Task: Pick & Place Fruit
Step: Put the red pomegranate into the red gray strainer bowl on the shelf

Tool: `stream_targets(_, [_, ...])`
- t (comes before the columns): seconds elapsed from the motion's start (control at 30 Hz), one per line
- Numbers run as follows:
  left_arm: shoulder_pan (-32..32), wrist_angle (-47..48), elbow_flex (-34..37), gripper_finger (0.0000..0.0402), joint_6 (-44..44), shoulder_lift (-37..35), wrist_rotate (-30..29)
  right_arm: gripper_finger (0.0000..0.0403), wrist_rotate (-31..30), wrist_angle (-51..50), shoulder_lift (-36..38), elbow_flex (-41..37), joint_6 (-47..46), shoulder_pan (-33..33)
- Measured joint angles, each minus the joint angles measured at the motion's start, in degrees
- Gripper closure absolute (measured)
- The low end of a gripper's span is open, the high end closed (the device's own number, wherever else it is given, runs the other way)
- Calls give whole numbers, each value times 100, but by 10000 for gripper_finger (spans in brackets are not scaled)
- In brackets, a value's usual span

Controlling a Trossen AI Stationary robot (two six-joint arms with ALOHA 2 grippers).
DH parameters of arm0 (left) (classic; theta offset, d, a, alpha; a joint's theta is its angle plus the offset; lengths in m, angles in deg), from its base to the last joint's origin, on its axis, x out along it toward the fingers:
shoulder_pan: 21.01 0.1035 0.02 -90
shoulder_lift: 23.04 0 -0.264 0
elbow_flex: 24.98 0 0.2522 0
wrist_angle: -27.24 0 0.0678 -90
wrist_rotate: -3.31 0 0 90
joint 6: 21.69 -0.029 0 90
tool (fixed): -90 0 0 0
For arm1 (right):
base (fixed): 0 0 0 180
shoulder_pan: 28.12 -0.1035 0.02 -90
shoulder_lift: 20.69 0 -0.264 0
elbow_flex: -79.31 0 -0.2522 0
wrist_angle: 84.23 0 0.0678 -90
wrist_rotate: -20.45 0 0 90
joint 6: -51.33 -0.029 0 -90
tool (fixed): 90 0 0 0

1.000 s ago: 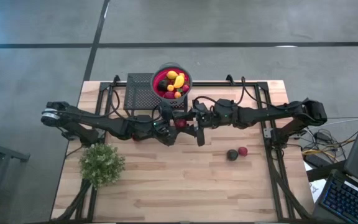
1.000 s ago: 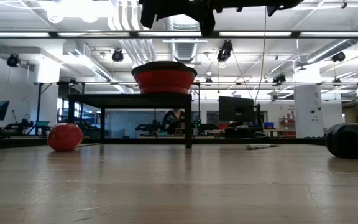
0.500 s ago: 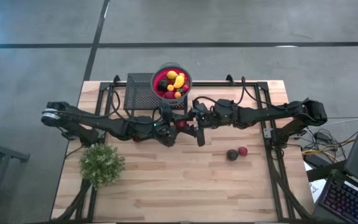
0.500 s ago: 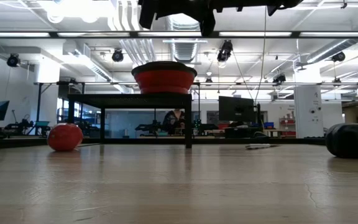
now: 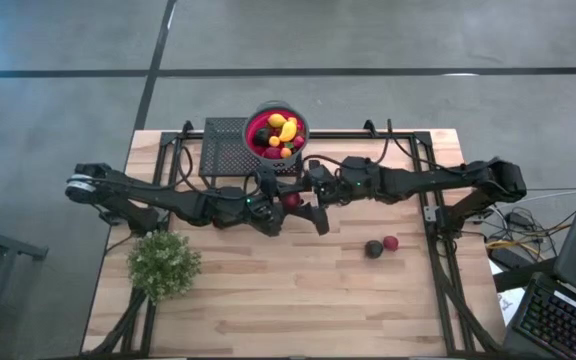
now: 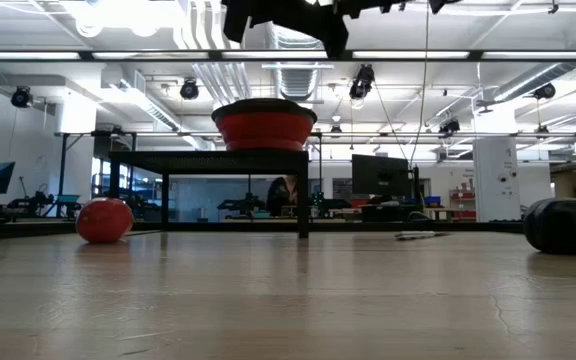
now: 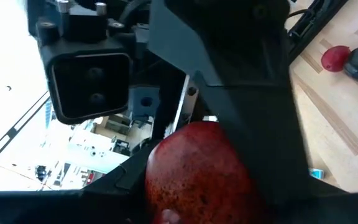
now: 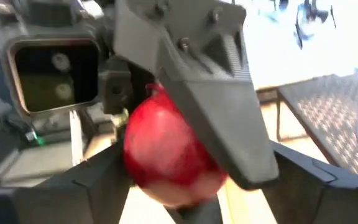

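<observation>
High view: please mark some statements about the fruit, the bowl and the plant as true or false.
1. The bowl on the rack has fruit in it. True.
2. The plant stands on the table's right side. False: it is at the left near corner.
3. A dark fruit and a small red fruit lie side by side on the table. True.
4. The left gripper is empty. False: it holds a red fruit in the air, at the right arm's tip.

Both arms meet mid-counter, blocking the way to the raised bowl. Counter in front lies open except the plant and two loose fruits.
</observation>
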Motion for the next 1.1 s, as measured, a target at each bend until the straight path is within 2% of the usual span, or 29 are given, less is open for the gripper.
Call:
stream_targets(0.2, [2,155,0,203,84,-99,-148,61,-121,-2416,3,921,378,-1])
stream_targets(0.37, [9,520,-2,204,325,-306,-220,45,-894,-4307,61,1482,628,-1])
stream_targets(0.47, [27,692,-2,204,477,-475,-249,43,-1415,-4829,292,1562,527,1])
stream_targets(0.6, [172,858,0,204,624,-659,-239,50,-1809,-4800,761,1272,365,5])
stream_targets(0.7, [433,865,2,204,731,-753,-236,59,-1881,-4313,1074,852,337,18])
stream_targets(0.97, [1529,853,0,204,999,-800,-190,88,-1886,-3563,1491,-185,30,168])
stream_targets(1.1, [2186,860,-72,204,1465,-804,-107,103,-1877,-3239,1573,-540,-143,242])
